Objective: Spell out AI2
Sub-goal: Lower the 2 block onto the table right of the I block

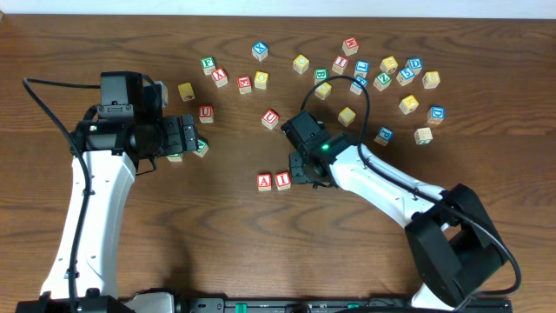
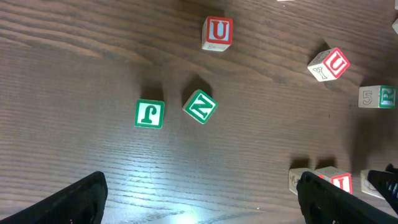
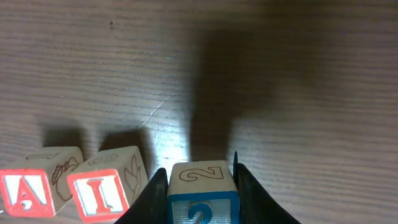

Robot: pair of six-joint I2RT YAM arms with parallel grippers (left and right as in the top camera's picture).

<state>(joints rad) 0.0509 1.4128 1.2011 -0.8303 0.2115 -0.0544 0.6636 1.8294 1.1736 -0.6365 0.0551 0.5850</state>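
Right claw (image 3: 200,194) clamps 2 cube (image 3: 202,179) beside I cube (image 3: 104,186).

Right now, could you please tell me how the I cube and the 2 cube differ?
The I cube has a red letter and border, while the 2 cube has a blue numeral and border. The I cube stands free on the table, close beside the A cube. The 2 cube is clamped between the fingers of the right pincer, with a gap between it and the I cube. Both are small pale wooden cubes.
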